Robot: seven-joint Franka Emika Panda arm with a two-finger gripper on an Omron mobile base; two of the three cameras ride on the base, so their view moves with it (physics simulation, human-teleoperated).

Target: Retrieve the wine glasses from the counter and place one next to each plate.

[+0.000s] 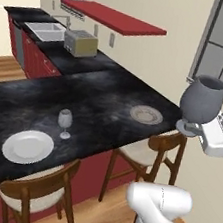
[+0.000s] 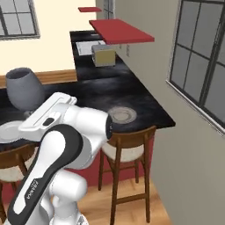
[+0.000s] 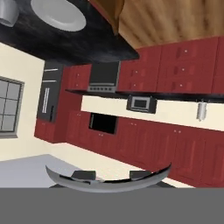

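Glass (image 1: pixel 203 99) clamped by its stem in my gripper (image 1: pixel 194 129), held aloft
Second glass (image 1: pixel 65 123) stands on counter (image 1: pixel 100 97) beside white plate (image 1: pixel 27 146)

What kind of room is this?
A home kitchen, rendered: a sink and toaster on a black stone counter, with chairs pulled up to it for eating.

grey wine glass (image 1: pixel 202 100), black marbled counter (image 1: pixel 101 89), white plate (image 1: pixel 27 146)
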